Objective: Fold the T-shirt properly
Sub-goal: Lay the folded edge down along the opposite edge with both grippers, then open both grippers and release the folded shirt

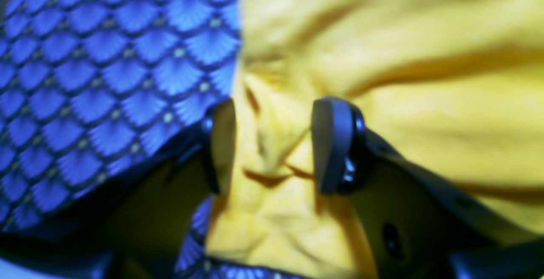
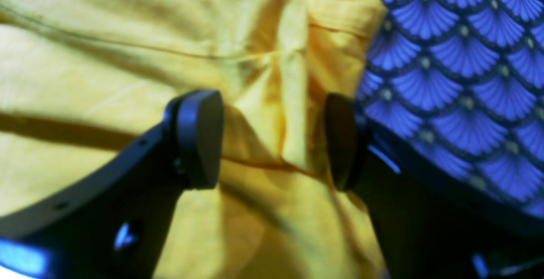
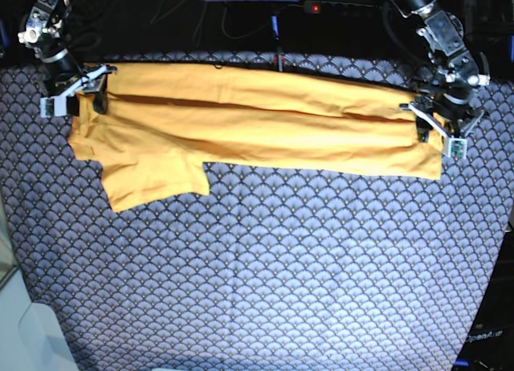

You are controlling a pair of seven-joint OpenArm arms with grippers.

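The orange-yellow T-shirt (image 3: 257, 122) lies in a long folded band across the far side of the table, with one sleeve (image 3: 157, 182) sticking out toward the front at the view's left. My left gripper (image 3: 438, 124) hovers over the band's left end. In the left wrist view the left gripper (image 1: 276, 147) is open, its fingers astride a wrinkled ridge of T-shirt (image 1: 382, 79) at the cloth's edge. My right gripper (image 3: 76, 98) is at the band's right end. In its wrist view the right gripper (image 2: 272, 140) is partly open over a bunched fold of T-shirt (image 2: 106, 58).
A navy cloth with a white fan-scale pattern (image 3: 281, 267) covers the whole table under the shirt. Cables and dark equipment (image 3: 273, 10) run along the far edge. A pale surface (image 3: 32, 339) shows past the table's front left corner.
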